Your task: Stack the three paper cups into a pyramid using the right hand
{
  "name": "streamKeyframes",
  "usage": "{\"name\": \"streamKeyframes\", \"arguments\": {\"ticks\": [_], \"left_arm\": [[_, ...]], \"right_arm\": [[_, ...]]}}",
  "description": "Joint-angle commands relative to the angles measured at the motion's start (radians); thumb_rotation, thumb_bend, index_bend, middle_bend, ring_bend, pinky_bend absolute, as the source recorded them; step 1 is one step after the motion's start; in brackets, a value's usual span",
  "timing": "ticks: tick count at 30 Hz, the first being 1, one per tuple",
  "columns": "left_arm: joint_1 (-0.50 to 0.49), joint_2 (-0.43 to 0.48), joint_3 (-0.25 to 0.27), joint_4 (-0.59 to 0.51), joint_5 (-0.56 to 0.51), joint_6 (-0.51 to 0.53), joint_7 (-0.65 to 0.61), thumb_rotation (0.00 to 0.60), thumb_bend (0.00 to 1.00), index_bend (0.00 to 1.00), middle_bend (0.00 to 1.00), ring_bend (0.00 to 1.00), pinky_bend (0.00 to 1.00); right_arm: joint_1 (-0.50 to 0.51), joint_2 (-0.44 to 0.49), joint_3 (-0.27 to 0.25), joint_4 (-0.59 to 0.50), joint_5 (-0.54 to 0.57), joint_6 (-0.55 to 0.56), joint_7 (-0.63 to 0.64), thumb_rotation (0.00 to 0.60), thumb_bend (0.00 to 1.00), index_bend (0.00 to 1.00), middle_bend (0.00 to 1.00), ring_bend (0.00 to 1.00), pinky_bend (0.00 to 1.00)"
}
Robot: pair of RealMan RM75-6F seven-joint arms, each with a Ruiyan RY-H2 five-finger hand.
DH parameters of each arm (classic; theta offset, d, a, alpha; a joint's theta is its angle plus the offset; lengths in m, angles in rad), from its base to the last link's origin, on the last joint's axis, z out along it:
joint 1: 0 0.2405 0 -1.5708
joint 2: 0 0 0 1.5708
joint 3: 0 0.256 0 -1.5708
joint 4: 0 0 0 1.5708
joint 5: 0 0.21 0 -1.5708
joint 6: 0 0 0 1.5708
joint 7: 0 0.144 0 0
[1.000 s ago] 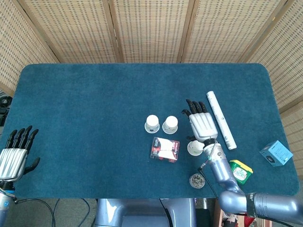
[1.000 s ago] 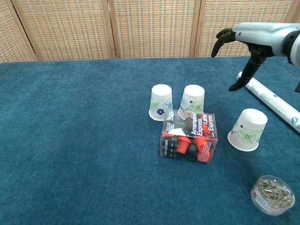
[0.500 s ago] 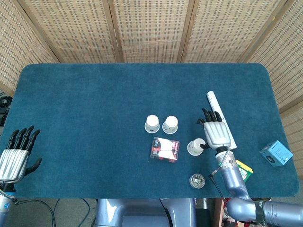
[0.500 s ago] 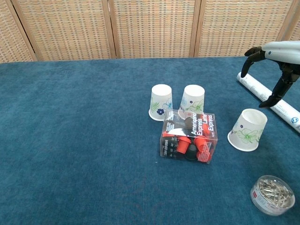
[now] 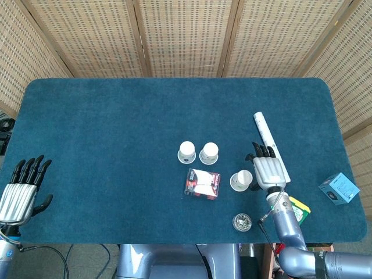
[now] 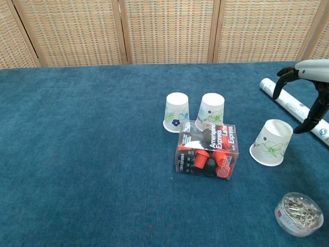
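Comparing with a second ago: your right hand (image 5: 269, 172) has swung from above and behind the lone cup to just beside it on its right, and has come lower.
Left hand (image 5: 19, 195): it idles at the near left edge of the table (image 5: 104, 145), fingers apart, holding nothing, barely shifted.
Pair of cups (image 6: 196, 113): two upturned paper cups stand side by side, mouths down, well to the left of your right fingers; they have not moved, so the base of the pyramid looks ready.
Capsule box (image 6: 207, 149): it sits just in front of the pair, between them and the lone cup's side.
Third cup (image 6: 272, 142): you see it upturned too, white with a green flower print, wider at the rim on the cloth, slightly tilted looking; it stands just left of your thumb (image 6: 307, 123), not yet touched as far as the chest view shows.
Right fingers (image 5: 263, 152): they are spread and curved, gripping nothing, over the paper tube (image 6: 291, 105).
Meaning: you appear lined up for a side grasp; closing on the cup is the step in hand.
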Motion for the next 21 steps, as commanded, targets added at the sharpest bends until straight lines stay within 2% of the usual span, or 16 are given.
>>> {"name": "streamKeyframes", "arguments": {"ticks": [1, 21], "left_arm": [[0.002, 0.001, 0.001, 0.0, 0.002, 0.003, -0.002, 0.6, 0.31, 0.0, 0.0, 0.0, 0.0], [-0.003, -0.005, 0.0, -0.001, 0.0, -0.008, 0.013, 0.6, 0.31, 0.0, 0.0, 0.0, 0.0]], "right_arm": [[-0.005, -0.019, -0.012, 0.013, -0.004, -0.001, 0.004, 0.6, 0.04, 0.33, 0.0, 0.0, 0.0], [-0.013, -0.082, -0.021, 0.092, -0.028, -0.04, 0.042, 0.6, 0.04, 0.36, 0.0, 0.0, 0.0]]}}
